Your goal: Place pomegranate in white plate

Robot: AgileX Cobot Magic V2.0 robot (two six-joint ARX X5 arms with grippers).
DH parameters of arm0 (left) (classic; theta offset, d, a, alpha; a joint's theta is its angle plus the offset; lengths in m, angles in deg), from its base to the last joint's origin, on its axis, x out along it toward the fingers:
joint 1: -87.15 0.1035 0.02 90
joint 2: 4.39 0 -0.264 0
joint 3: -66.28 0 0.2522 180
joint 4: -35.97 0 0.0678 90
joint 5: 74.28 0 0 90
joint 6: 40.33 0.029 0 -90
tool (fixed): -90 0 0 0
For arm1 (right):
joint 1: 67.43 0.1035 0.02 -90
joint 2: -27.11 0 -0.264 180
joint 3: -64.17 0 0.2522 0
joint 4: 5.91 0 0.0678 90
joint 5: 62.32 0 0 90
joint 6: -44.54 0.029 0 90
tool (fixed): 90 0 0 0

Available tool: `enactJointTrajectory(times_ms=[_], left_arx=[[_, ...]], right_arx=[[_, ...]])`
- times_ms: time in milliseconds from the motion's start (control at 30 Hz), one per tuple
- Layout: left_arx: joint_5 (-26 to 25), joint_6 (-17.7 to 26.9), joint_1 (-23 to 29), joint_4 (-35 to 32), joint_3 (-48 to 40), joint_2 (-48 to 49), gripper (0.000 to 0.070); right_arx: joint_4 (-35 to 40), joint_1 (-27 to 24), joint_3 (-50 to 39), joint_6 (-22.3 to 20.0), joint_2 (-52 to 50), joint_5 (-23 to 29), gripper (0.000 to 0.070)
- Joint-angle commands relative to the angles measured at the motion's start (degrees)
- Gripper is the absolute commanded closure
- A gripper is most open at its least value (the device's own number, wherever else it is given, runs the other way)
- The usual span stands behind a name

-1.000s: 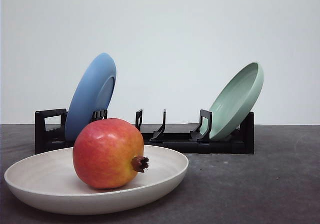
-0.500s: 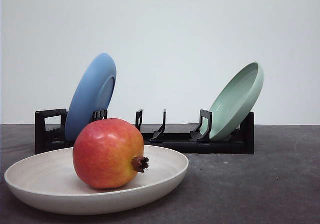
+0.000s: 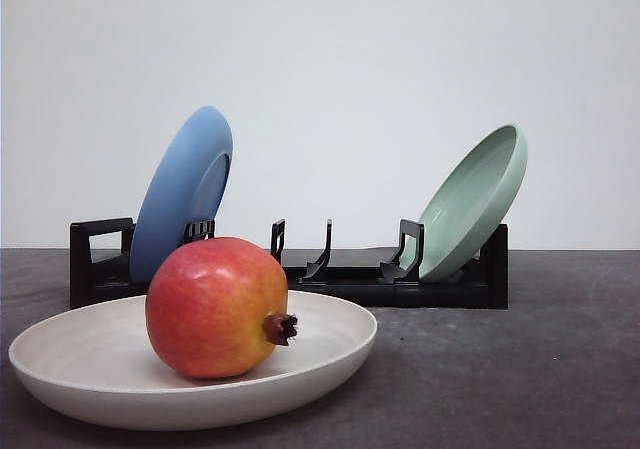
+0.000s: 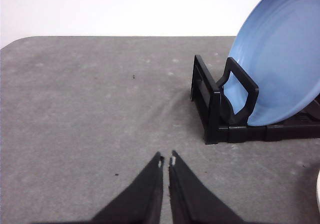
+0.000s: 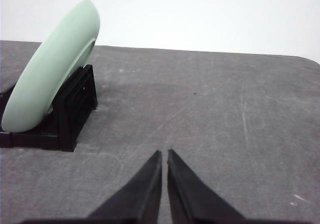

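The pomegranate, red with yellow-orange patches and a brown crown pointing right, rests inside the white plate at the front left of the table. A sliver of that plate's rim shows in the left wrist view. My left gripper is shut with nothing between its fingers, hovering over bare grey table beside the rack's left end. My right gripper is also shut and empty, over bare table to the right of the rack.
A black dish rack stands behind the white plate. A blue plate leans in its left slot and a pale green plate in its right slot. The grey tabletop spreads out to the right.
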Motion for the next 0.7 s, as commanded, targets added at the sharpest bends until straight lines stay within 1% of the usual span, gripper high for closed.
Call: enactJointTrajectory(times_ms=[0, 667], left_arx=[[0.1, 0.2, 0.1, -0.9, -0.5, 0.1, 0.0700], [0.1, 0.2, 0.1, -0.9, -0.5, 0.1, 0.0700]], right_arx=[[0.6, 0.1, -0.2, -0.3, 0.0, 0.2, 0.0683], [0.6, 0.1, -0.2, -0.3, 0.0, 0.2, 0.0683]])
